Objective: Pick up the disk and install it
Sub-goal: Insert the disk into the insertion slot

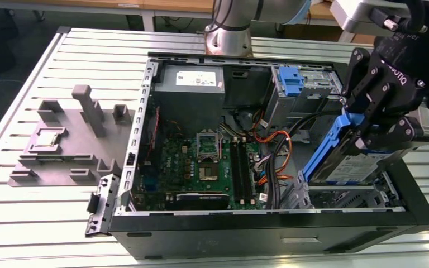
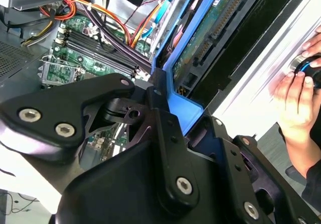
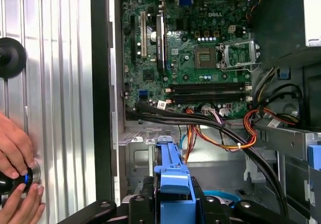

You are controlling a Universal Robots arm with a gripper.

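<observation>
Slatted aluminium table [image 1: 65, 61]. An open black computer case [image 1: 274, 231] lies flat on it, under the jaws of the gripper [image 1: 375, 137]. A grey moulded fixture [image 1: 73, 145] sits on the slats past the case end farthest from the jaws. Across the case wall nearest the jaws is a black round knob [image 3: 10, 57]. A person's hand [image 3: 14, 151] rests on a second knob [image 3: 20, 176].

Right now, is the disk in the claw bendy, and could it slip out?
Probably stiff: the disk hangs tilted from the claw without sagging. Likely heavy for its size, since its body looks metal. It might slip, because the claw grips smooth blue plastic rails.
</observation>
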